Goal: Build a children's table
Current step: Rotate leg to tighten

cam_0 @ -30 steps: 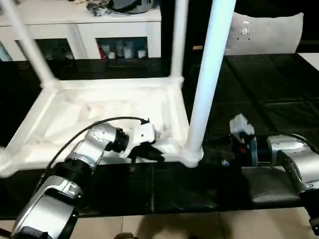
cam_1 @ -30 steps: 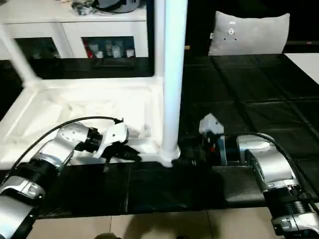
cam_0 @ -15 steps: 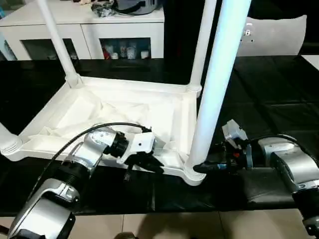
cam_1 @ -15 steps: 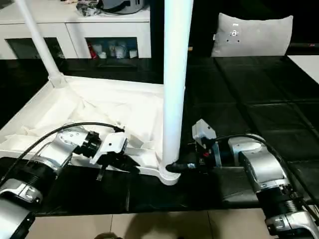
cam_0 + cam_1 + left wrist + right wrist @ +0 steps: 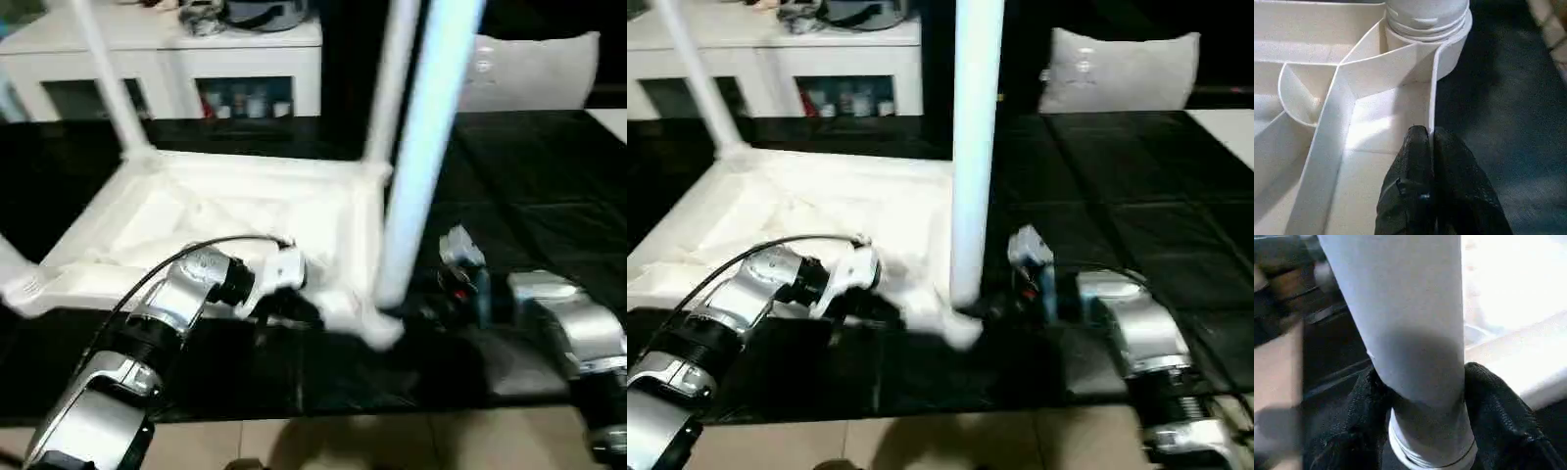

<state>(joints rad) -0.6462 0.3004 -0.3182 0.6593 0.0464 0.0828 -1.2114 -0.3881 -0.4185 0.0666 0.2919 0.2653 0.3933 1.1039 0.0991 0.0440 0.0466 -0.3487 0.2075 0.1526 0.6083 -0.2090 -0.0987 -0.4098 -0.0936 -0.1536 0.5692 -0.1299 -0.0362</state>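
- The table top (image 5: 235, 211) is lying underside up on the black work table (image 5: 529, 157), its legs pointing straight up
- The left gripper (image 5: 1430, 147), pressed together, is pinching the rim wall
- The right gripper (image 5: 1420, 416) is clasping the near leg (image 5: 975, 147) at its base
- Likely step: seating this leg; next, turn or press it down its upright axis

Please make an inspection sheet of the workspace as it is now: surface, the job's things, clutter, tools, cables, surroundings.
Surface: black-covered work table.
Job's things: white table top lies underside up; near leg stands in its corner socket; further legs upright.
Clutter: nothing seen.
Tools: left tool shut on the top's thin rim; right tool clasps the near leg's base.
Cables: black cable over left wrist.
Surroundings: white cabinet; grey cushion.
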